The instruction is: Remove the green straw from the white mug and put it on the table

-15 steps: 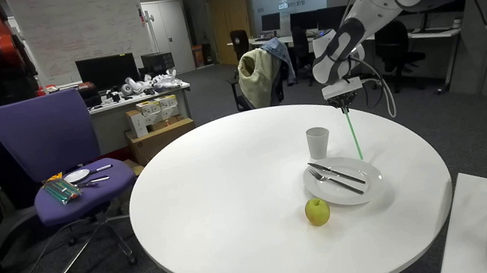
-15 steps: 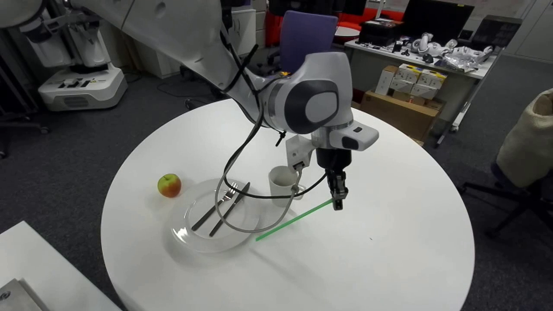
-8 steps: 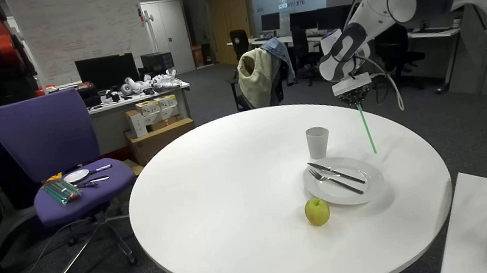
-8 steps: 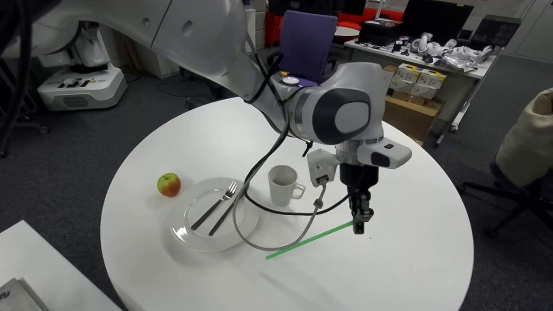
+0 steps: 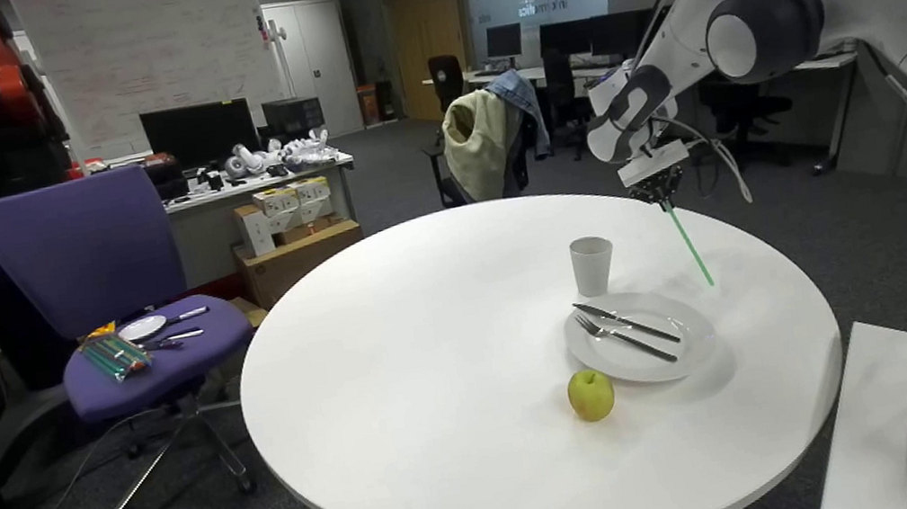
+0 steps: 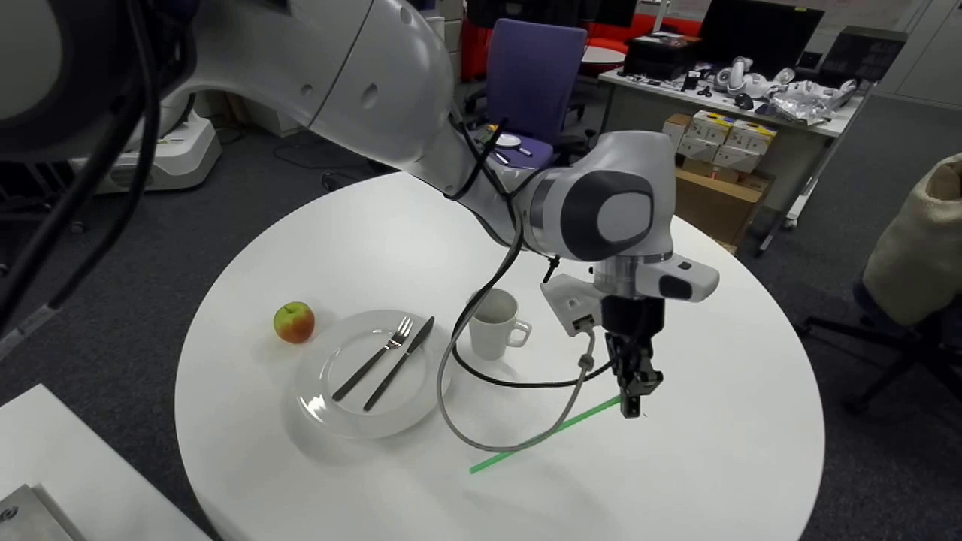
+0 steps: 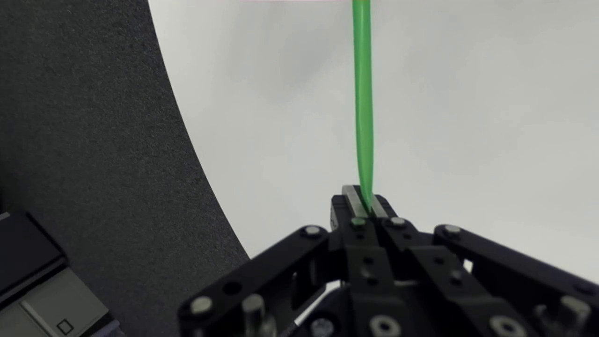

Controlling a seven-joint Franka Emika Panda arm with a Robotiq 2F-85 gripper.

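The green straw [image 5: 691,249] is held by one end in my gripper [image 5: 666,204] and slants down from it. It also shows in an exterior view [image 6: 590,412] and runs up out of the wrist view [image 7: 363,93]. My gripper is shut on it, with the straw pinched between the fingertips [image 7: 354,200]. The white mug [image 5: 593,267] stands upright on the white round table [image 5: 413,343], apart from the straw and gripper. Its handle shows in an exterior view [image 6: 518,330]. Whether the straw's free end touches the table I cannot tell.
A white plate [image 5: 583,352] with a fork [image 6: 368,372] and knife [image 6: 398,372] lies beside the mug, near the straw's lower end. A yellow-green apple [image 5: 591,395] sits by the plate. Cables [image 6: 451,421] hang in a loop from the arm. The table's edge [image 7: 196,154] shows in the wrist view.
My gripper has moved away from the mug and plate with the straw in it, then slightly lower. The straw's slant has grown. The mug, plate and apple have not moved.
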